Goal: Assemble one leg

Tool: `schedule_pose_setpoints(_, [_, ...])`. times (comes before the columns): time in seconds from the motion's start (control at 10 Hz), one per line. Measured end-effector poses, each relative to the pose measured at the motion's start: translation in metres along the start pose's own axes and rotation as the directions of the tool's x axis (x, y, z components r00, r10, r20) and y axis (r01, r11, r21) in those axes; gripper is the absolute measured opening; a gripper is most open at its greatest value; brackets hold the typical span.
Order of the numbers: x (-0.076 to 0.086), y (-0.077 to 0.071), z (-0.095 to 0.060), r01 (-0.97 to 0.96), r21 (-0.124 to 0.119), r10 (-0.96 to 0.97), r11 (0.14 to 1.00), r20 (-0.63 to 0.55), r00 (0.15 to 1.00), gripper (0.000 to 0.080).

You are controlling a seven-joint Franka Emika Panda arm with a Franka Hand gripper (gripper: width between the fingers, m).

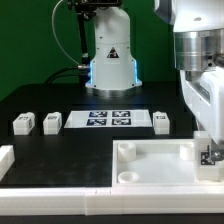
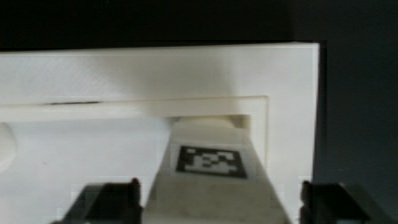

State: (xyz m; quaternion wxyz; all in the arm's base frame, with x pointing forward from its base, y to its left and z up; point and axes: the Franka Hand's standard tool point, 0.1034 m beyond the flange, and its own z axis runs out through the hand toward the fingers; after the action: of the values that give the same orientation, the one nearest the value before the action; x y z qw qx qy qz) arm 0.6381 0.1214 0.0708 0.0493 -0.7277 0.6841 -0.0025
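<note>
My gripper [image 1: 209, 150] is at the exterior view's right, over the right corner of the large white tray-like piece [image 1: 150, 150]. It is shut on one white leg [image 1: 211, 156]. In the wrist view the leg [image 2: 217, 165] runs between the two black fingers [image 2: 107, 203], its marker tag facing the camera. Its far end sits at the corner recess of the tray-like piece [image 2: 107, 85]. Three more legs lie on the black table: two at the left [image 1: 22, 123] [image 1: 52, 121] and one [image 1: 161, 120] right of the marker board.
The marker board [image 1: 108, 120] lies flat at the table's middle, in front of the arm's base [image 1: 110, 62]. A white block [image 1: 5, 160] stands at the front left, and a white ledge [image 1: 60, 205] runs along the front edge.
</note>
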Motion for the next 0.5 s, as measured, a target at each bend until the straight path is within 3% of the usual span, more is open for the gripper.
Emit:
schedule_pose_setpoints(0.1, [-0.0029,0.0009,-0.0006,0.186,-0.001,-0.186,0.983,0.001,0.983,0.0582])
schedule_pose_setpoints(0.2, [-0.0053,0.0012,-0.0006,0.360,-0.006,-0.360,0.933,-0.009,0.933,0.0582])
schedule_pose_setpoints(0.3, [-0.0039,0.0013,0.0000,0.454,-0.008,-0.454,0.891,-0.008,0.891,0.0635])
schedule_pose_setpoints(0.5, [-0.0035,0.0015,0.0005,0.591,-0.010,-0.591,0.807,-0.007,0.807,0.0647])
